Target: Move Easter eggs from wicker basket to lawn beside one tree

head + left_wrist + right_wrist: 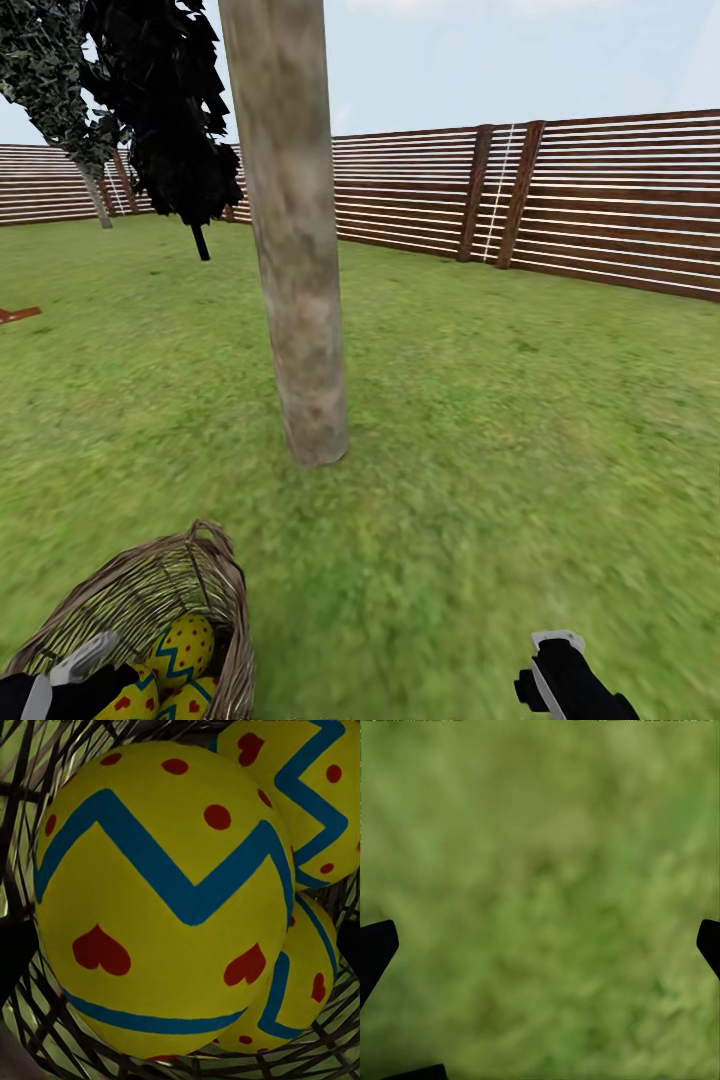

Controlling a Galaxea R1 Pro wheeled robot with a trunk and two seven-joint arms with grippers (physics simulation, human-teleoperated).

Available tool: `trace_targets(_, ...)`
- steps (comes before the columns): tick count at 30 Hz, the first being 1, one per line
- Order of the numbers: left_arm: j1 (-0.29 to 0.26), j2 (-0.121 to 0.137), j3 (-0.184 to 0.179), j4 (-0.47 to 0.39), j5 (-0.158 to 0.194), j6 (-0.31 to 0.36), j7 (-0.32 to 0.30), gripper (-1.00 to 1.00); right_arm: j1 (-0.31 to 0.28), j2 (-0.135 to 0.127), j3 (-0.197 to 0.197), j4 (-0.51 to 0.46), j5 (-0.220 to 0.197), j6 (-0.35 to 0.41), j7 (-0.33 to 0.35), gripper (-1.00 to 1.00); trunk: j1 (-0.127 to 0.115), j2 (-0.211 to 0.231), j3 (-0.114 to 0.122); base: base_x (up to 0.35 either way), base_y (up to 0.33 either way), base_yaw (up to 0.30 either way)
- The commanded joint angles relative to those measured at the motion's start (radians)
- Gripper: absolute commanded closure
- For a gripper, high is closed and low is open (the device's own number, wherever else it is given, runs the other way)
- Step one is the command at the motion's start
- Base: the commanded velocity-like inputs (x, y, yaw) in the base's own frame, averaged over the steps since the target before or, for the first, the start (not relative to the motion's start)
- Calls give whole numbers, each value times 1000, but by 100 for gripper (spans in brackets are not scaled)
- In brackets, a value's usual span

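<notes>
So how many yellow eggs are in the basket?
3, all inside the wicker basket: a big near egg, a second egg behind it, and a third egg tucked under them. None are on the lawn.

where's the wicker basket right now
In the head view the wicker basket sits on the lawn at the lower left, well short of the pale tree trunk, with the Easter eggs inside.

The head camera looks forward and down across the lawn (pixel 480 420) toward the tree (pixel 295 280). The left wrist camera sits very close above the Easter eggs (pixel 161 900) in the wicker basket (pixel 130 590), near left; the right wrist camera faces grass.
</notes>
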Motion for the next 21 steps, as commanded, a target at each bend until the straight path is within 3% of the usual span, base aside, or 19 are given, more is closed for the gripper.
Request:
trace_targets(1, -1, 0, 3, -1, 5, 5, 0, -100, 0, 0, -2, -1, 8, 5, 3, -100, 0, 0, -1, 0, 0, 0)
trace_targets(6, -1, -1, 3, -1, 5, 4, -1, -100, 0, -1, -3, -1, 8, 5, 3, -100, 0, 0, -1, 0, 0, 0)
trace_targets(15, -1, 1, 1, -1, 5, 4, -2, -100, 0, -1, -3, -1, 8, 5, 3, -100, 4, -2, -36, 0, 0, 0)
trace_targets(21, -1, -2, 1, -1, 5, 4, -2, -100, 0, -1, -4, -1, 8, 5, 3, -100, 5, -3, -43, 0, 0, 0)
